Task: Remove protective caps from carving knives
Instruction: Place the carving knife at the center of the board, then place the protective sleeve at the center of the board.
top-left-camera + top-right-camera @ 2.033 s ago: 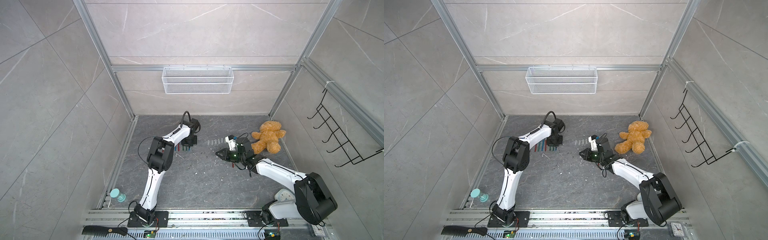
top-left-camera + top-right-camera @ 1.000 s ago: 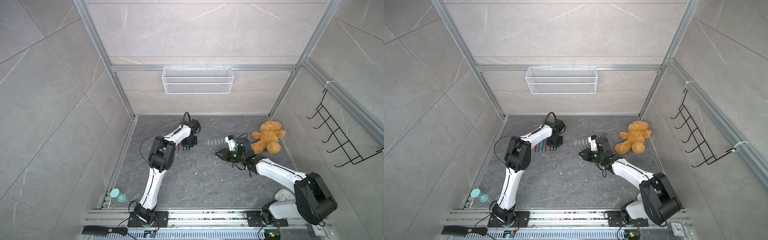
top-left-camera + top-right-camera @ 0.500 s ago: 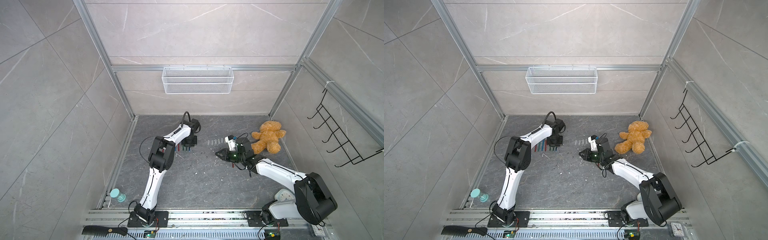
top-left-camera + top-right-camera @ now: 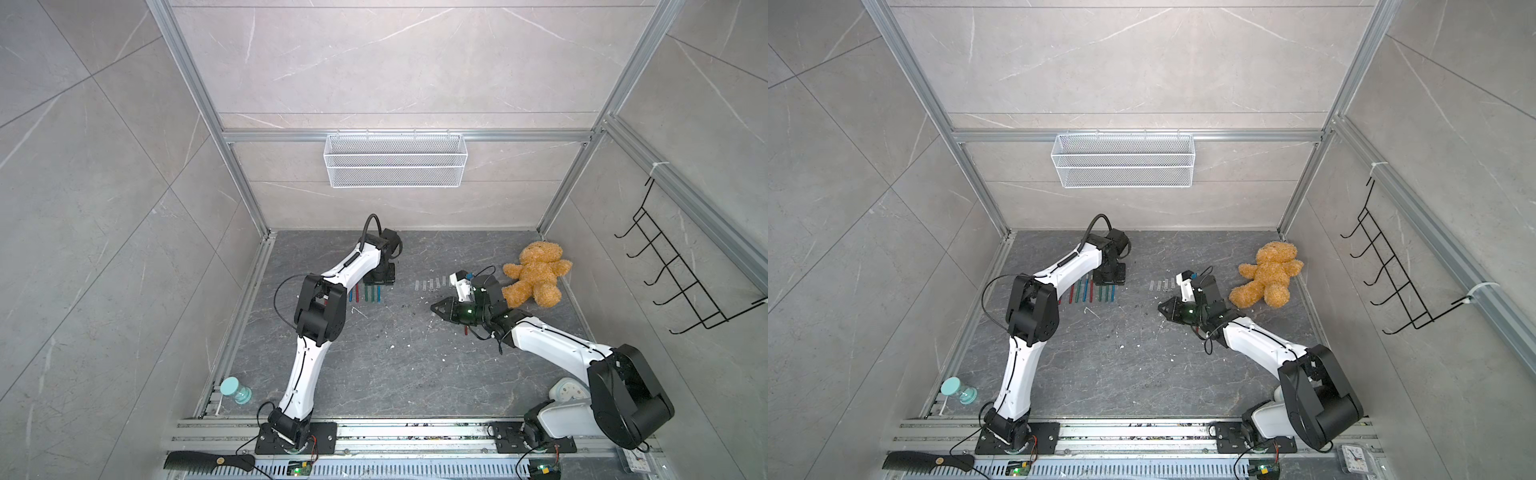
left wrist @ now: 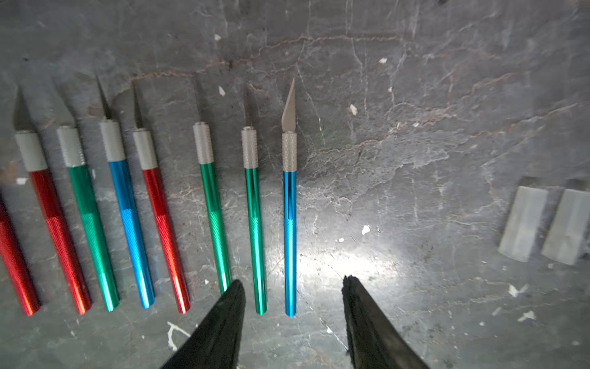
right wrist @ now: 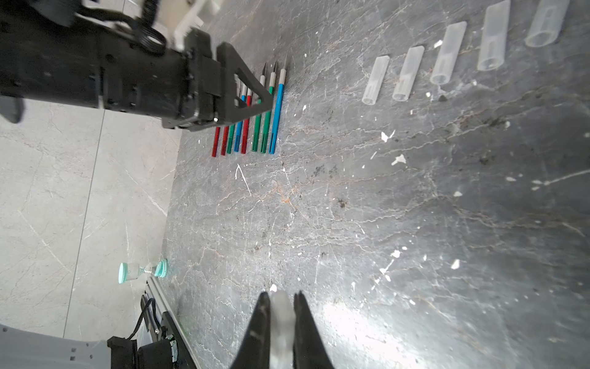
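Several carving knives (image 5: 210, 204) with red, green and blue handles lie side by side in a row, blades bare, also seen in both top views (image 4: 370, 293) (image 4: 1088, 291). The blue knife (image 5: 290, 223) ends the row. My left gripper (image 5: 292, 284) hovers open over the handle ends of that blue knife and its green neighbour, holding nothing. Several clear protective caps (image 6: 447, 57) lie in a row to the right of the knives (image 4: 430, 284). My right gripper (image 6: 281, 295) is shut on one more cap (image 6: 281, 316), low over the floor near the middle (image 4: 434, 308).
A teddy bear (image 4: 534, 276) lies at the back right, close behind the right arm. A teal hourglass (image 4: 235, 390) stands at the front left edge, and a black comb (image 4: 208, 461) rests on the front rail. A wire basket (image 4: 395, 160) hangs on the back wall. White specks dot the floor.
The left gripper's jaws have spread open over the knife row. Both arms have stayed almost where they were, and the right gripper keeps its hold on the cap.
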{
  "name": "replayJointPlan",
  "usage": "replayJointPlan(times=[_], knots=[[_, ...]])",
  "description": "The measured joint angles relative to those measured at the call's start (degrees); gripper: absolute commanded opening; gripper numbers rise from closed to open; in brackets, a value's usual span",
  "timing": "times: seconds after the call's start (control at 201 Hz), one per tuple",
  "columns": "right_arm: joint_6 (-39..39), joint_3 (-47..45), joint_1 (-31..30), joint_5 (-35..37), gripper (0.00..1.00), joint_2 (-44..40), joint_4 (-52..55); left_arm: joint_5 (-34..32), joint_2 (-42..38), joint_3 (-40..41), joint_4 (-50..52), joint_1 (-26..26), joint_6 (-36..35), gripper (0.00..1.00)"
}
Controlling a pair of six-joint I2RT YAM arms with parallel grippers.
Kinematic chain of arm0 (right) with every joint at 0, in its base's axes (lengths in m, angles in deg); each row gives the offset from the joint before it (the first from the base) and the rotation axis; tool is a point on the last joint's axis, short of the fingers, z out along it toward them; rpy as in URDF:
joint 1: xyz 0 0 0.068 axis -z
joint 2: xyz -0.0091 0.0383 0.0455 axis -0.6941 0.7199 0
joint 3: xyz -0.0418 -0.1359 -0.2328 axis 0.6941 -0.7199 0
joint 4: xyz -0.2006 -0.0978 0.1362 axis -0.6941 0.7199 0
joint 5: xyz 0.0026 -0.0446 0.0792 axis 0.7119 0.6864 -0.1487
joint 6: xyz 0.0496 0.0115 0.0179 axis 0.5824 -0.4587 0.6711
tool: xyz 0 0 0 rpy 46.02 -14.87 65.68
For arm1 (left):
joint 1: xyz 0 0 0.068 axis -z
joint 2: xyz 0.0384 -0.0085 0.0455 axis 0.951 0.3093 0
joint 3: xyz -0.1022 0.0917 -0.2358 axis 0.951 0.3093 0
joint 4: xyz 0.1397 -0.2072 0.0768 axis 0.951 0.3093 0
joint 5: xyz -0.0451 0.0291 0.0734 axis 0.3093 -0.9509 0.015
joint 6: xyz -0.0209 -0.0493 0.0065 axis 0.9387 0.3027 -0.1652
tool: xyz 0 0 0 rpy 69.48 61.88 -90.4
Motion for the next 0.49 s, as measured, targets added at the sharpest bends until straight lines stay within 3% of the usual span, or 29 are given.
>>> replayJointPlan(times=[0.184,0.374,0.454,0.493], knots=[[-1.1,2.6,0.0,1.9,0.0,2.1,3.8,-0.3,-9.5,3.8,-2.1,0.0,-1.0,0.74],[-1.7,8.3,0.0,2.8,0.0,7.1,8.4,-0.4,-23.7,14.6,-5.7,0.0,-2.4,0.83],[-1.9,11.1,-0.3,3.3,0.0,9.1,11.3,-0.9,-29.0,19.8,-6.8,0.0,-2.8,0.96],[-2.0,13.1,-0.8,3.8,0.0,10.4,12.9,-1.5,-31.8,22.8,-7.6,0.0,-3.0,0.98]])
